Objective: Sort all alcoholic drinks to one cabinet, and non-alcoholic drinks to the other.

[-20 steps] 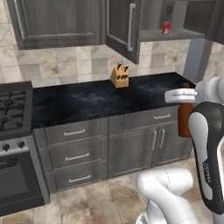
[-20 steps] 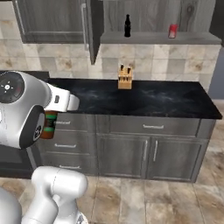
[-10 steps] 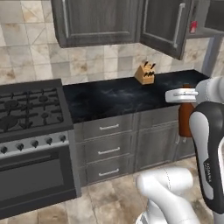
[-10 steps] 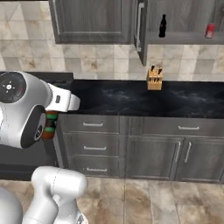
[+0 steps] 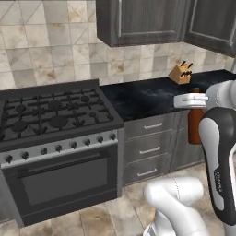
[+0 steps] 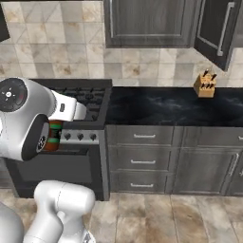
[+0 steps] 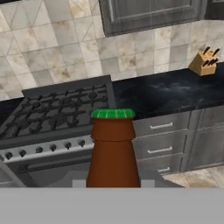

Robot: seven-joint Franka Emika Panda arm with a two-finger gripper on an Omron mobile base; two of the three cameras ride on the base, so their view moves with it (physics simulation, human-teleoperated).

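A brown bottle (image 7: pixel 113 151) with a green cap stands upright at 6 o'clock in the hand view, rising from between the finger tips, so the pincer is closed narrowly around its upper body. In the left base view the same bottle (image 5: pixel 195 123) shows at 3 o'clock, tucked beside the white arm and hanging in the air in front of the drawer fronts, above the floor. In the right base view a slice of it (image 6: pixel 54 135) with a red and green band peeks out at 9 o'clock from behind the arm's big joint.

Beyond the bottle lies a black tabletop (image 5: pixel 152 94), and on it, toward 2 o'clock in the left base view, stands a wooden knife block (image 5: pixel 180 73); it sits at 3 o'clock in the right base view (image 6: pixel 205 86) and at 2 o'clock in the hand view (image 7: pixel 204 63). A gas stove (image 5: pixel 50 110) with a row of knobs and an oven door below it is at 9 o'clock in the left base view. Dark wall cabinets (image 6: pixel 149 21) hang at 12 o'clock, and one cabinet door (image 6: pixel 218 28) at 2 o'clock in the right base view stands swung open.
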